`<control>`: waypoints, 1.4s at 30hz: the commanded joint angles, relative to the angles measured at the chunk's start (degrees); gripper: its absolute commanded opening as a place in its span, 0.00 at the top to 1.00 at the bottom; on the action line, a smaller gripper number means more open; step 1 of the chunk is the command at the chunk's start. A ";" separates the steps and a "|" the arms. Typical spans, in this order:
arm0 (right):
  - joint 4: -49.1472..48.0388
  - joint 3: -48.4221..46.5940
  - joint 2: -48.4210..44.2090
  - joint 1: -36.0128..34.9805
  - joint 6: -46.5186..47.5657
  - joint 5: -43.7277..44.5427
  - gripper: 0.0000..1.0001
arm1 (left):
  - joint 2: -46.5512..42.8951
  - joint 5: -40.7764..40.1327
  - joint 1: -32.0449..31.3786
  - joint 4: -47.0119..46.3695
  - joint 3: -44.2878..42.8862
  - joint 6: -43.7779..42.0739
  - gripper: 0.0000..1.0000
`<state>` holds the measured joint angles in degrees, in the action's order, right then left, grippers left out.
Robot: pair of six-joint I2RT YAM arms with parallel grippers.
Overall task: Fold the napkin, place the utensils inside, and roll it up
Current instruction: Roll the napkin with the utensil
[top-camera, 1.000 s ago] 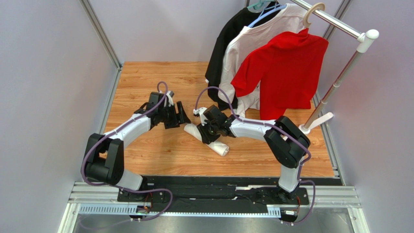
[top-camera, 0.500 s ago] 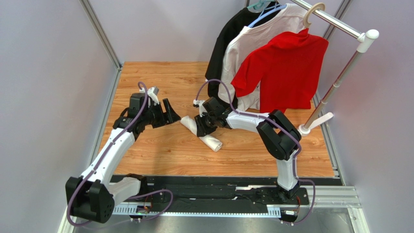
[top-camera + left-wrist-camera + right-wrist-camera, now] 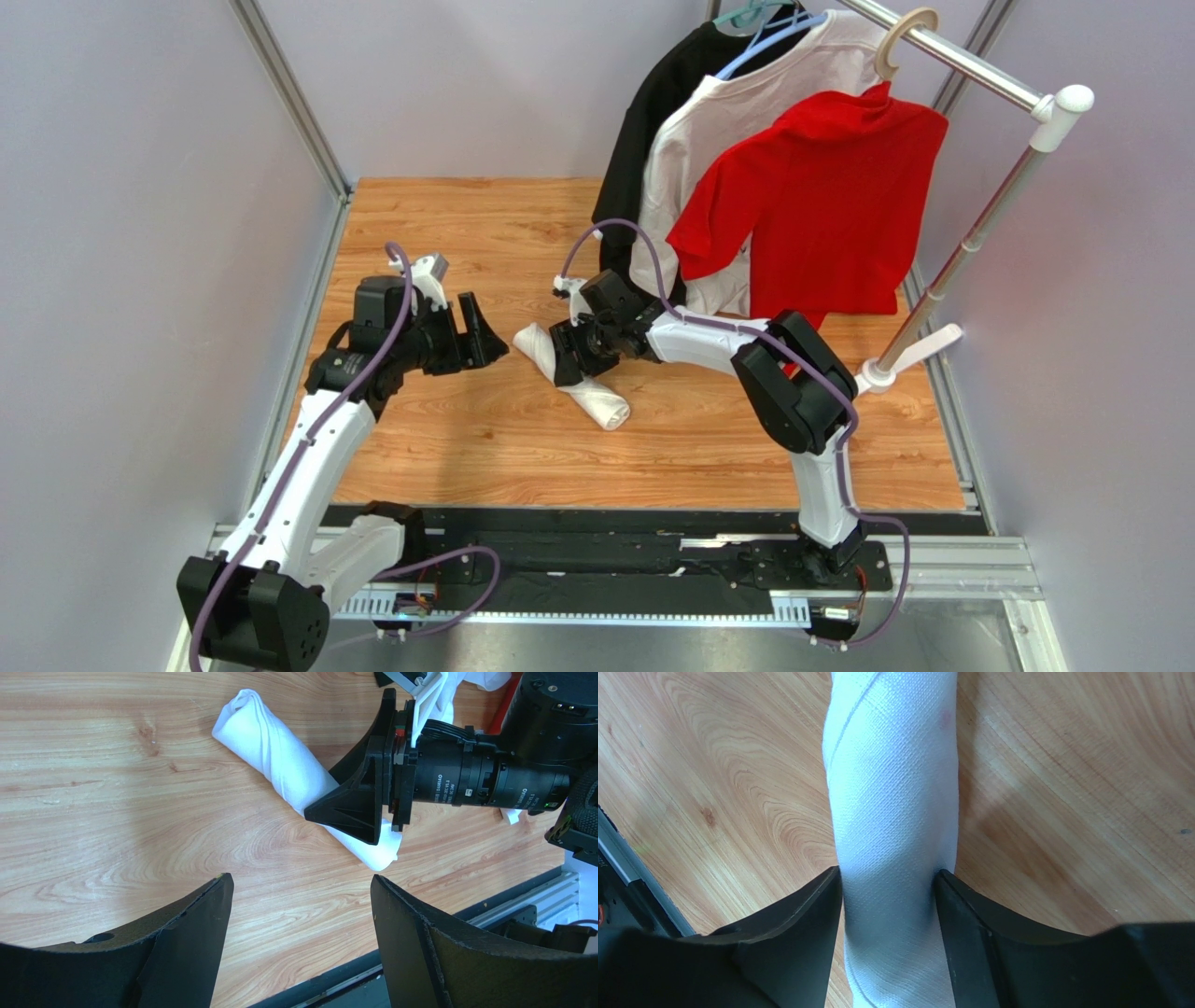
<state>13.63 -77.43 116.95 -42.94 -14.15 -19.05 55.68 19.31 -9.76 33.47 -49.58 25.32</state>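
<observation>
Right wrist: right gripper [image 3: 889, 876] releasing rolled napkin [image 3: 892, 777]; left gripper [image 3: 300, 879] agape, empty; lift off straight, keeping it tight.

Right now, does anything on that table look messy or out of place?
Nothing stands out. The napkin lies as a neat slanted roll on the table, being released by the right end effector; nothing spilled or torn.

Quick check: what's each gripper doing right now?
Left gripper: open, holding nothing.
Right gripper: opening around the rolled napkin, letting it go.
</observation>
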 commanded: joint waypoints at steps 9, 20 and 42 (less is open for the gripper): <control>3.42 0.88 -3.56 -0.57 1.93 3.93 0.24 | -2.77 0.20 1.76 0.01 -1.57 -2.91 0.19; 4.21 0.52 -11.03 -3.46 4.39 10.43 0.00 | -5.66 -0.32 2.29 -0.69 -1.31 -3.35 0.19; 13.60 25.39 -73.55 -0.58 -8.09 28.79 0.00 | -33.17 -10.34 2.38 12.30 -8.60 -1.50 0.18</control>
<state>24.25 -56.27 58.26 -50.09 -17.43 8.03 26.09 10.83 -7.75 40.93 -54.65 22.74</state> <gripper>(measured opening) 0.999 0.816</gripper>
